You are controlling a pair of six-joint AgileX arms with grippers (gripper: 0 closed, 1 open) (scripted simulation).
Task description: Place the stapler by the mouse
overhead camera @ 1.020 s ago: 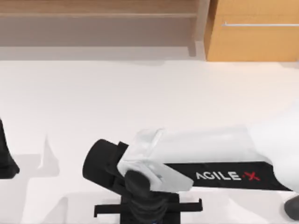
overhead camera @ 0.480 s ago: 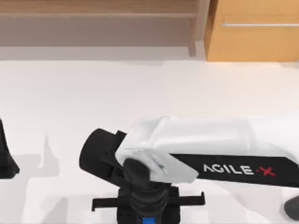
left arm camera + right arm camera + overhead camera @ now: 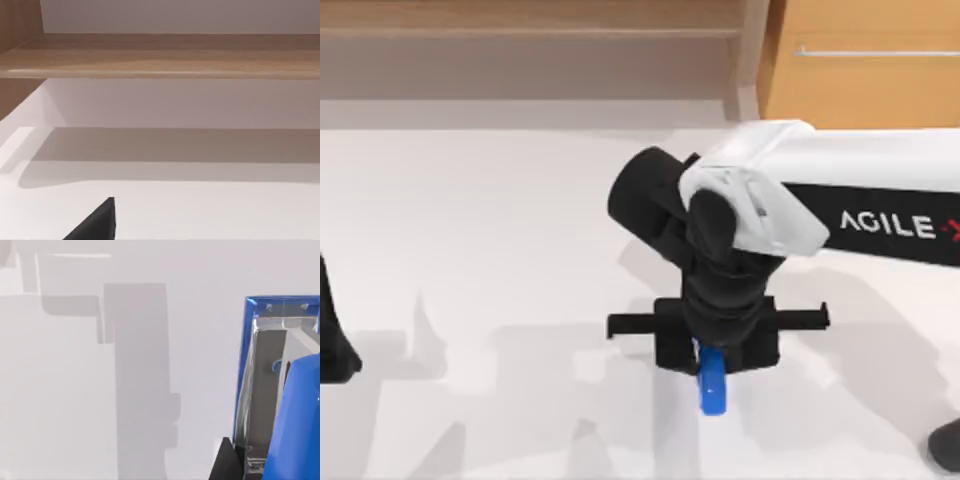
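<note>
The stapler [image 3: 712, 393], a narrow bright-blue bar with a rounded end, sticks out below my right gripper [image 3: 712, 365], which is shut on it above the front middle of the table. In the right wrist view the stapler [image 3: 295, 410] looms close, blue with a metal inner part, over the white tabletop. The mouse [image 3: 947, 446] is a dark rounded shape partly cut off at the front right corner, well to the right of the stapler. My left arm [image 3: 332, 335] stays parked at the left edge.
The white table [image 3: 470, 220] lies open to the left of and behind the right arm. A wooden cabinet [image 3: 860, 70] with a handle stands at the back right. A wooden shelf [image 3: 520, 40] runs along the back.
My right arm has moved toward the back and to the right with the stapler in its grip. More of the blue bar shows now. The left arm has not moved.
</note>
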